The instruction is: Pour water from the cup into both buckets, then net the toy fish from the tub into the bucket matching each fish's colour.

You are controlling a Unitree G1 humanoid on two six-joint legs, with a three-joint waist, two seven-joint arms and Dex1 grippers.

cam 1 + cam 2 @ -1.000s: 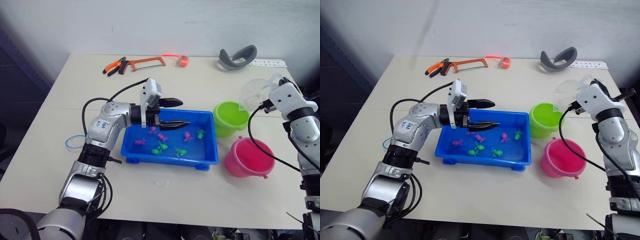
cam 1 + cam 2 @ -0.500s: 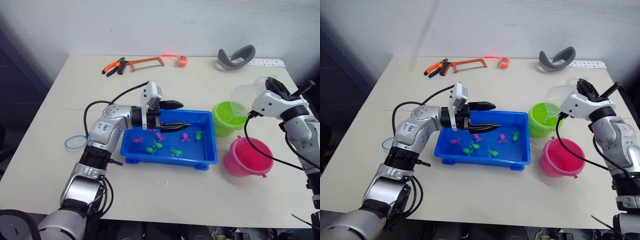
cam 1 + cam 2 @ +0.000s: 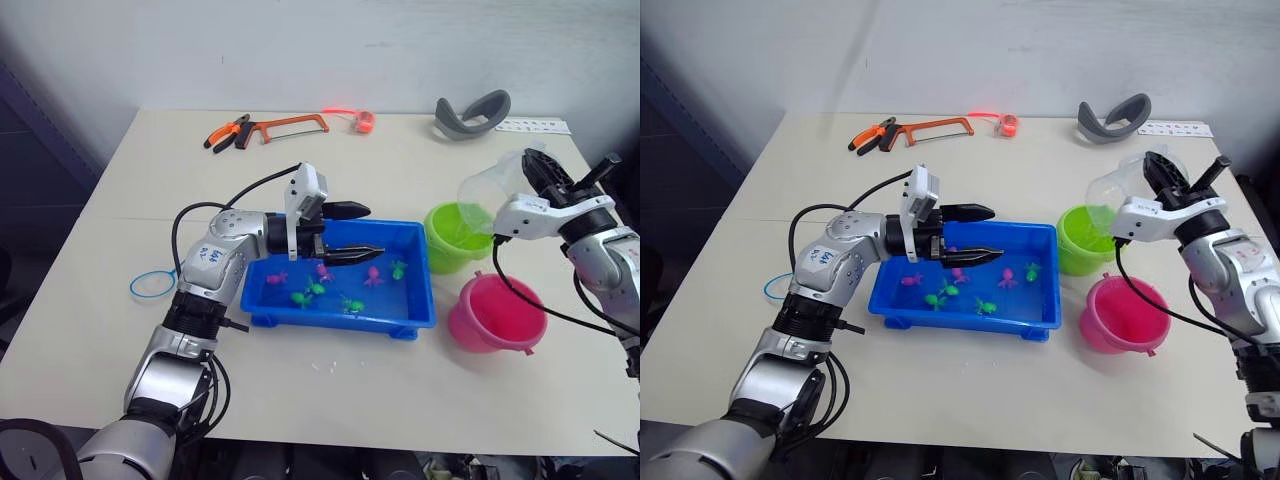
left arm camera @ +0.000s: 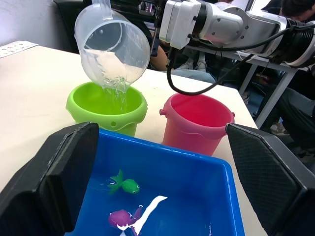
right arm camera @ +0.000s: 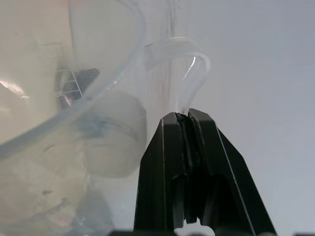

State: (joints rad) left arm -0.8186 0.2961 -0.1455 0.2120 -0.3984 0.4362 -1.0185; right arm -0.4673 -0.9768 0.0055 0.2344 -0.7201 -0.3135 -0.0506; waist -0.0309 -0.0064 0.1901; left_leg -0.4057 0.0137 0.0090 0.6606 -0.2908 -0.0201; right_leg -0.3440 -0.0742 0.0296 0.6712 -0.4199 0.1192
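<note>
Near the desk's right edge, right pincer [image 5: 186, 123] clamps the tilted cup [image 4: 112, 45] by its handle, water entering green bucket [image 4: 107, 106]; pink bucket [image 4: 196, 123], fish [image 3: 340, 288] in tub [image 3: 420, 318] remain; left pincer [image 3: 362, 232] agape, empty.

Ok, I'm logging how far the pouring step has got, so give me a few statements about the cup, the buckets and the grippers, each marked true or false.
1. Water is running from the tilted cup into the green bucket. True.
2. The right gripper is shut on the cup's handle. True.
3. The pink bucket stands inside the blue tub. False: it stands on the table beside the tub.
4. The left gripper is holding the net. False: its fingers are open above the tub, and the net lies on the table.
5. Toy fish are in the tub. True.
</note>
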